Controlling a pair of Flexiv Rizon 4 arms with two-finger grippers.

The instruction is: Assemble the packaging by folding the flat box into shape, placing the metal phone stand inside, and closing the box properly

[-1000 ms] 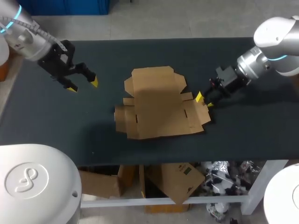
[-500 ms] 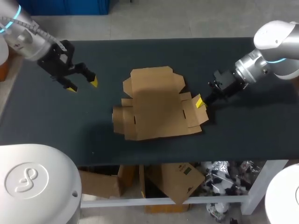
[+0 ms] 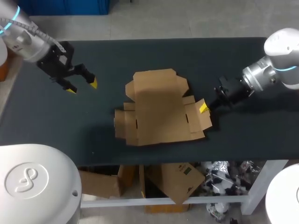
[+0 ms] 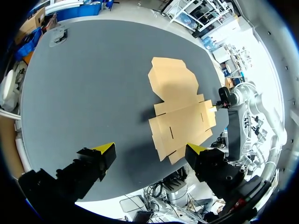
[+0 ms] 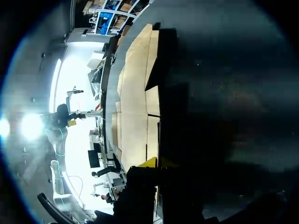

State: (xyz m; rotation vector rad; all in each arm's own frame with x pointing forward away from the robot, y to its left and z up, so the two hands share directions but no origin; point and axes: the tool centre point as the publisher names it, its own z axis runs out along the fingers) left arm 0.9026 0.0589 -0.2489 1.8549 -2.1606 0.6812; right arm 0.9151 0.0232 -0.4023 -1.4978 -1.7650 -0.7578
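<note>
A flat brown cardboard box (image 3: 159, 105) lies unfolded in the middle of the dark table (image 3: 56, 121). Its right-hand flap (image 3: 198, 116) is tilted up a little. My right gripper (image 3: 203, 108) is shut on that flap's edge, one yellow tip lying on the cardboard. In the right wrist view the box (image 5: 133, 107) stretches away ahead of the gripper (image 5: 153, 163), the flap's edge running in between the fingers. My left gripper (image 3: 83, 87) hangs open over bare table far to the left of the box, holding nothing; its view shows the box (image 4: 180, 105) ahead. The phone stand shows at a far corner of the table.
Bare table surrounds the box on all sides, with wide room on the left. The box's near edge lies close to the table's front edge (image 3: 187, 161). The phone stand sits at a far corner of the table.
My right gripper has closed on the right flap and drawn back to the right. The box has shifted slightly right and toward the front with it. The left arm has kept still.
</note>
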